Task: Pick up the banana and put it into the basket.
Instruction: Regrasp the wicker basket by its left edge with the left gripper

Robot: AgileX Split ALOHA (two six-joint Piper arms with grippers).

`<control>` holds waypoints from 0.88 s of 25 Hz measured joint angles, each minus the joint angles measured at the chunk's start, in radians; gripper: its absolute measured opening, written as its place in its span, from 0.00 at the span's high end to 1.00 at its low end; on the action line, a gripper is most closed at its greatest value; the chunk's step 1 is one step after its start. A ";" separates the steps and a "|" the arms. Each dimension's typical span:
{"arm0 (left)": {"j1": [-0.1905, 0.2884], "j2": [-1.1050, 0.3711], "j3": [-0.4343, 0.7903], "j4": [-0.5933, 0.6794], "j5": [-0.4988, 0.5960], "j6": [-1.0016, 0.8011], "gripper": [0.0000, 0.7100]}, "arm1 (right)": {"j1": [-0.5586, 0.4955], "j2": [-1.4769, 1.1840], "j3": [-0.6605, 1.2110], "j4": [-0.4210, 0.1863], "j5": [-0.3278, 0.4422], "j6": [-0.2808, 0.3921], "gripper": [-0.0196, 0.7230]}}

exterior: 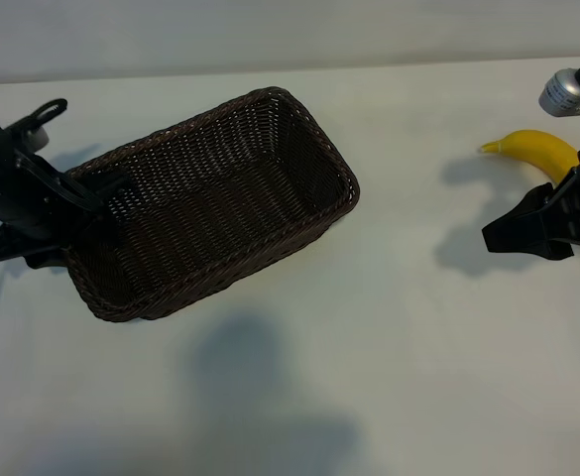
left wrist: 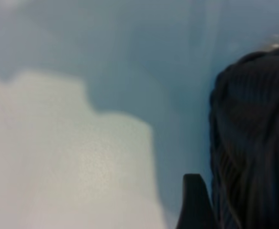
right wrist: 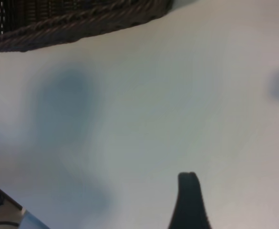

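Basket [exterior: 210,203] = landmark: dark brown woven wicker, rectangular w/ rounded corners, sitting diagonally on the white counter [exterior: 389,377], nothing visible inside it.

Banana [exterior: 533,151]: bright yellow, curved, lying on the counter well to the right of the basket, near the far right edge of the exterior view. Tapered stem end points toward the basket; the other end is hidden behind the right arm. Not in the basket.

Left hand [exterior: 71,203]: at the basket's left end, right by the rim, black arm partly overlapping the wicker wall. Fingers spread, nothing held. Whether it touches the rim: can't tell. Left wrist view shows the dark weave of the basket [left wrist: 253,143] close up beside one black fingertip [left wrist: 192,202], w/ pale counter and shadow around.

Right hand [exterior: 498,236]: well right of the basket, just in front of the banana, tips pointing toward the basket. Released, gripping nothing; banana lies behind it, contact not evident. Right wrist view: one dark fingertip [right wrist: 189,200] over bare counter, a strip of basket wall [right wrist: 72,21] farther off.

Grey metallic object [exterior: 565,92] at the far right edge beyond the banana; too cropped to ID.
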 joint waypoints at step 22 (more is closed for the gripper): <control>0.000 0.032 0.000 -0.009 -0.034 0.001 0.75 | 0.000 0.000 0.000 0.000 -0.012 0.001 0.27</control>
